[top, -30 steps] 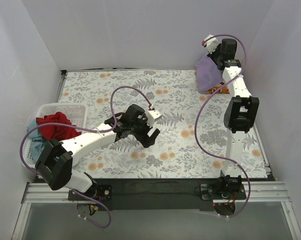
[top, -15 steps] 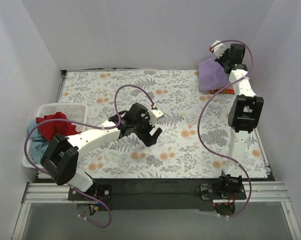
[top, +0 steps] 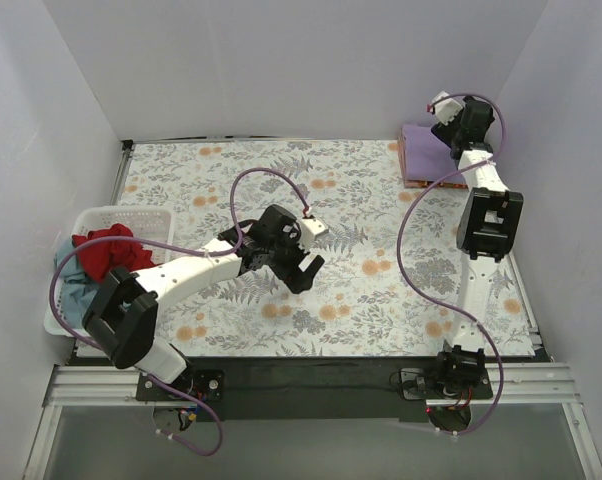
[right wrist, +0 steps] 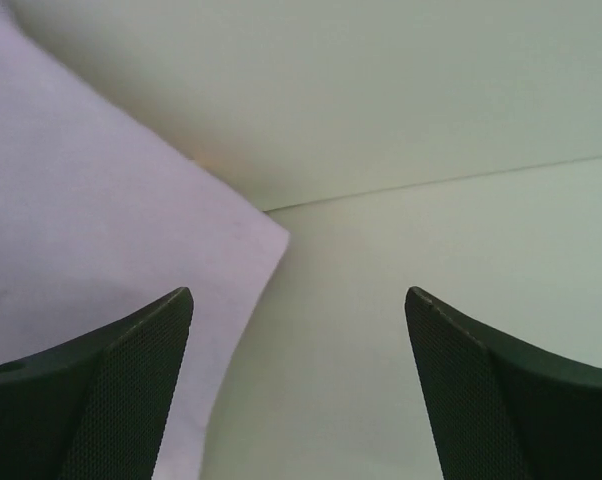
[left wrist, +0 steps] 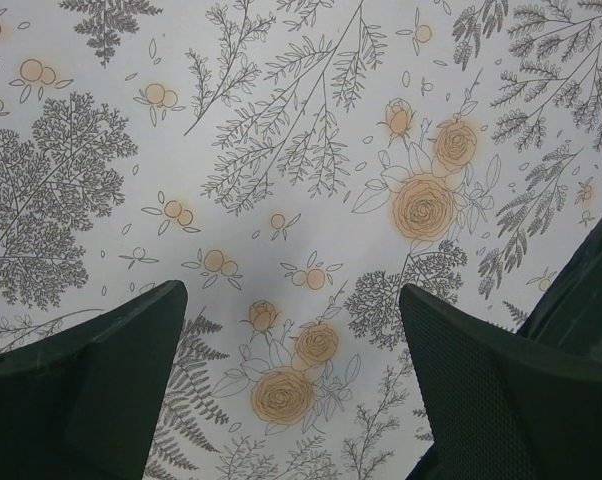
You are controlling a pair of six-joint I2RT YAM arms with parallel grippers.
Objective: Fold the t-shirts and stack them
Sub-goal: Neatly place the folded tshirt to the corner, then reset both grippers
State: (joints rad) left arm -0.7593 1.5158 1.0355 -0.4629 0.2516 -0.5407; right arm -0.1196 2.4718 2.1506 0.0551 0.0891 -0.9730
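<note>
We see the flowered cloth (top: 381, 300) spread over the whole table as the ground for folding. At the left edge of the overhead frame, a white basket (top: 146, 215) holds the waiting shirts, a red t-shirt (top: 106, 250) heaped over a grey-blue t-shirt (top: 69, 285), kept clear of the folding space. In the upper right corner a purple t-shirt (top: 421, 152) lies folded flat on a pink t-shirt (top: 439, 183), of which only an edge shows; we judge this to be the stack. The right gripper (right wrist: 299, 292) hovers by the purple shirt's corner, jaws apart, holding nothing. The left gripper (top: 306, 272) hangs mid-frame over bare cloth, jaws wide and empty, likely ready for the next shirt.
</note>
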